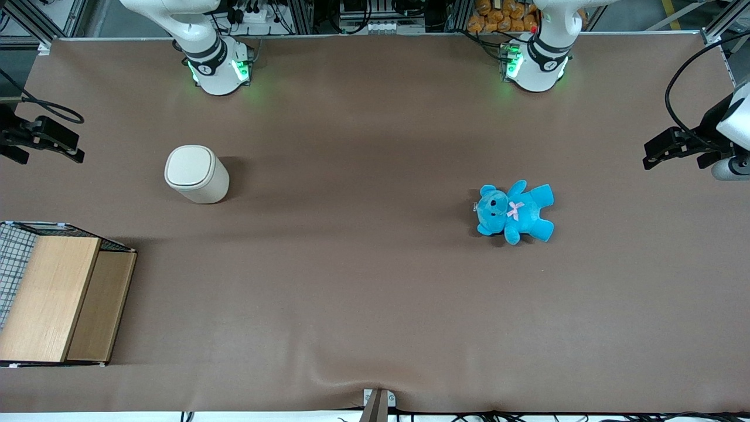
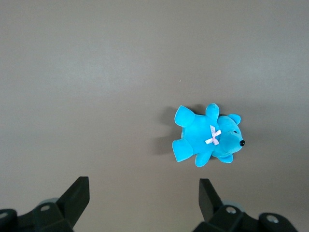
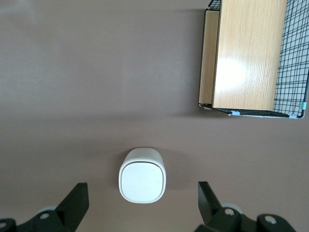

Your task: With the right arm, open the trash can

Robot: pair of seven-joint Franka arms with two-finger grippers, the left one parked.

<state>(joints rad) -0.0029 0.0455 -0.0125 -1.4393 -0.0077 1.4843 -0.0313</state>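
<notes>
The trash can [image 1: 197,174] stands upright on the brown desk [image 1: 363,293] toward the working arm's end, nearer the robot-base edge than the front-camera edge, its rounded-square lid [image 3: 143,181] shut flat on top. The right arm's gripper [image 3: 143,203] hangs high above the desk at that same end edge, apart from the can, with its two black fingers [image 3: 76,203] spread wide and nothing between them; in the right wrist view the can sits on the desk in the gap between them, far below (no contact with lid or wall). In the front view the gripper [image 1: 44,140] shows as a dark shape at the end edge of the desk. A wooden-topped wire box [image 1: 55,296] occupies the corner where the working arm's end meets the front-camera edge, well apart from the can. A blue teddy [image 1: 515,212] with a pale pink bow lies on its back toward the parked arm's end, about midway between the two long edges.
</notes>
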